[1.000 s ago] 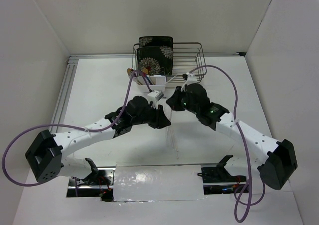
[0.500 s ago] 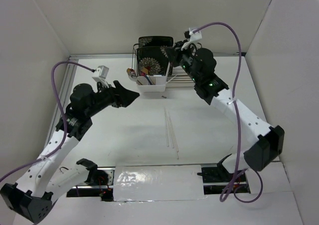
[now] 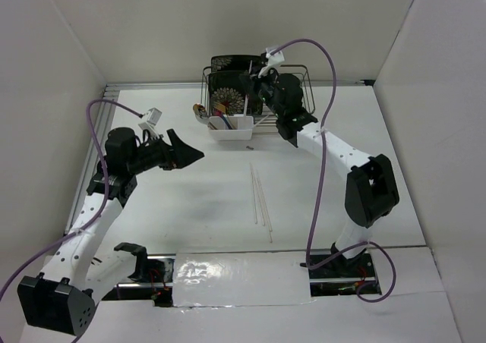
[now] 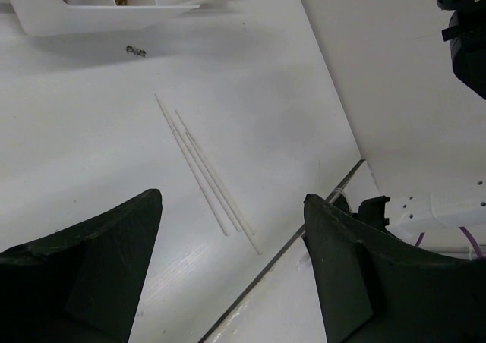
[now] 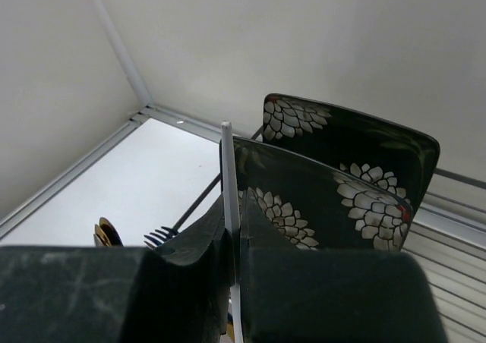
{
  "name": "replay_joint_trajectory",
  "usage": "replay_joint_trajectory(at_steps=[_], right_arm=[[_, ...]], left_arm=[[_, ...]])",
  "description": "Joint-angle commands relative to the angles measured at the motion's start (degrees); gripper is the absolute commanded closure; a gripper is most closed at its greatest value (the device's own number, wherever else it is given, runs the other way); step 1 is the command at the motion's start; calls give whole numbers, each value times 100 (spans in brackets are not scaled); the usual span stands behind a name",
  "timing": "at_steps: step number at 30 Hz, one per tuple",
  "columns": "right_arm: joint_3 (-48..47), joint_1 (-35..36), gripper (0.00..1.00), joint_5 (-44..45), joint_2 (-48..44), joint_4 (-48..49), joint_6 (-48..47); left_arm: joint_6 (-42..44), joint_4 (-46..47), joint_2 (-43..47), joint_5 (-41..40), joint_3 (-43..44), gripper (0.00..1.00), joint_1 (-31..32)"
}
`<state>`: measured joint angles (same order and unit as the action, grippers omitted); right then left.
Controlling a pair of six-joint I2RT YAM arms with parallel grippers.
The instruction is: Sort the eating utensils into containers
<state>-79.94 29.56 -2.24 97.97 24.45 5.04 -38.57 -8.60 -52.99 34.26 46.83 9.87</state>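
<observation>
Both arms are built alike. The left arm has white tubular links and bulky black joint housings, with small dark screw holes dotting the white shell. The right arm has the same white shell and a boxy black elbow housing. A purple cable runs along the left side to a white plug block. A second purple cable on the right runs to a white plug. The left gripper is matte black with broad wedge-shaped fingers. The right gripper is black too, its surfaces faintly scratched.
</observation>
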Motion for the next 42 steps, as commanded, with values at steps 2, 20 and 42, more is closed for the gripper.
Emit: replay_joint_trajectory(at_steps=[2, 20, 42], right_arm=[[-268, -38, 100, -154, 257, 912, 68], [576, -29, 100, -31, 556, 1853, -460], [-1092, -73, 18, 766, -155, -1018, -460]], left_arm=[[288, 104, 70, 642, 63, 12, -370], [666, -71, 17, 775, 99, 12, -503], [1009, -150, -62, 609, 177, 14, -495]])
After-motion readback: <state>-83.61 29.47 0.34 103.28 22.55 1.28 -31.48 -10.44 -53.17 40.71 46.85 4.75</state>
